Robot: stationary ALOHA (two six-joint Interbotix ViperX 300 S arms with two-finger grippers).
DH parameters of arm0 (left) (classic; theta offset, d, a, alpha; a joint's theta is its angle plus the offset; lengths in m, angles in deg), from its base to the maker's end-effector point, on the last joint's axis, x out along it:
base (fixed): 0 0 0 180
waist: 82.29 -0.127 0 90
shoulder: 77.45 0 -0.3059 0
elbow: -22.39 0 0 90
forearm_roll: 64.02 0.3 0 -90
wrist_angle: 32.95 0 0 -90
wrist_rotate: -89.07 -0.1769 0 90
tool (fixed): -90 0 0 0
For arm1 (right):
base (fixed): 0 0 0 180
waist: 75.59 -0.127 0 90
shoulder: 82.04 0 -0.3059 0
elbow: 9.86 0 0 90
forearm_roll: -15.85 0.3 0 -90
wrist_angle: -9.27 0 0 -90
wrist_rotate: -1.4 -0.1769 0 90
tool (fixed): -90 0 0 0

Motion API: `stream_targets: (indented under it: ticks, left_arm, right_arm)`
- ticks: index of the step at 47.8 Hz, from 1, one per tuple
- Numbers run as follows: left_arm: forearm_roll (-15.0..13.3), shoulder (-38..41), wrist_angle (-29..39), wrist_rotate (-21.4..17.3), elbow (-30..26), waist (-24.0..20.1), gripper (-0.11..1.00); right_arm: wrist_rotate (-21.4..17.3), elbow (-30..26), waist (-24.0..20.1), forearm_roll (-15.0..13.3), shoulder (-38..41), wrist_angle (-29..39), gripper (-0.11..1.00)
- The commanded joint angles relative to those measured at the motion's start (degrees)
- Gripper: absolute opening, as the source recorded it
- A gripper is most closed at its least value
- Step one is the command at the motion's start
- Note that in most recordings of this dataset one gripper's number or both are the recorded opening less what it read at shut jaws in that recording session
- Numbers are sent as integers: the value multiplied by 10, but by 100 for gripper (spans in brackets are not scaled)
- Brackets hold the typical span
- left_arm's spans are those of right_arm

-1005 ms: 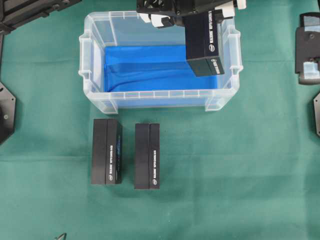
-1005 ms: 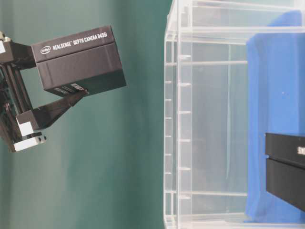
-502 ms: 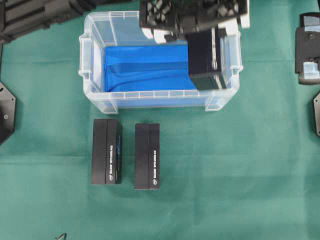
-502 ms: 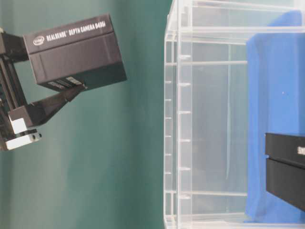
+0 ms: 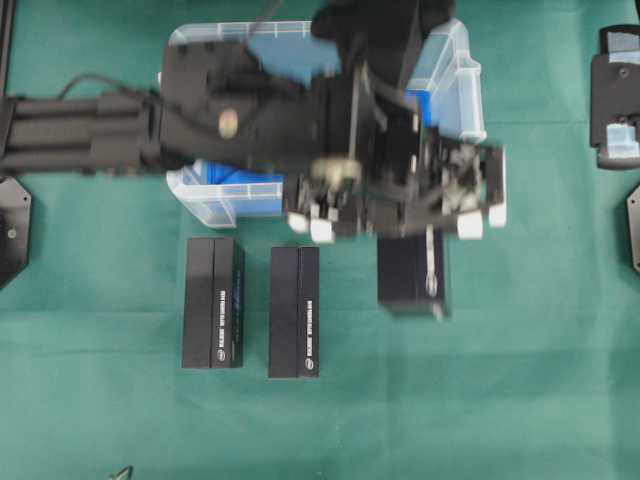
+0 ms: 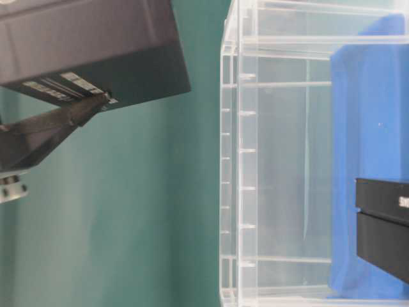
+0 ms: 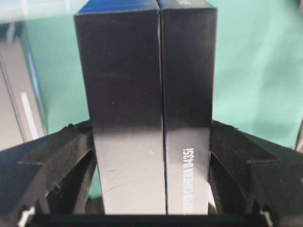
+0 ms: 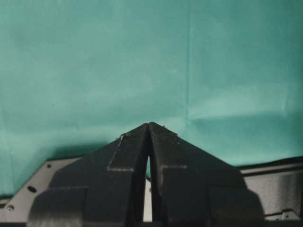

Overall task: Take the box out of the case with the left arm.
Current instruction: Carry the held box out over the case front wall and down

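Left claw point(image 5: 412, 262) clamped the box point(image 5: 411, 277), already clear of the case point(image 5: 462, 90), above the cloth point(image 5: 530, 330); setting down remained. Right claw point(image 8: 149, 126) pinched empty.

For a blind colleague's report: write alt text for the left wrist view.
A tall black cardboard box with white lettering fills the frame, clamped between the two black fingers of the left pincer. Green cloth lies behind it.
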Motion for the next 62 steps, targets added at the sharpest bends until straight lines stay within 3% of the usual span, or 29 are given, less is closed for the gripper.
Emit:
stream_targets:
  ticks: [1, 14, 33, 43, 62]
  left_arm:
    - [3, -40, -3, 16, -7, 18, 63]
    - [3, -39, -2, 65, 2, 49, 63]
    - [8, -47, -3, 68, 36, 44, 63]
    - [17, -48, -27, 82, 78, 44, 63]
    - [24, -46, -160, 92, 218, 48, 63]
  right_arm:
    - [0, -5, -1, 1, 1, -2, 3]
    - [0, -5, 0, 1, 1, -1, 3]
    - [-1, -5, -1, 0, 0, -1, 3]
    - [-1, -5, -1, 1, 1, -1, 3]
    - [-4, -5, -1, 1, 1, -1, 3]
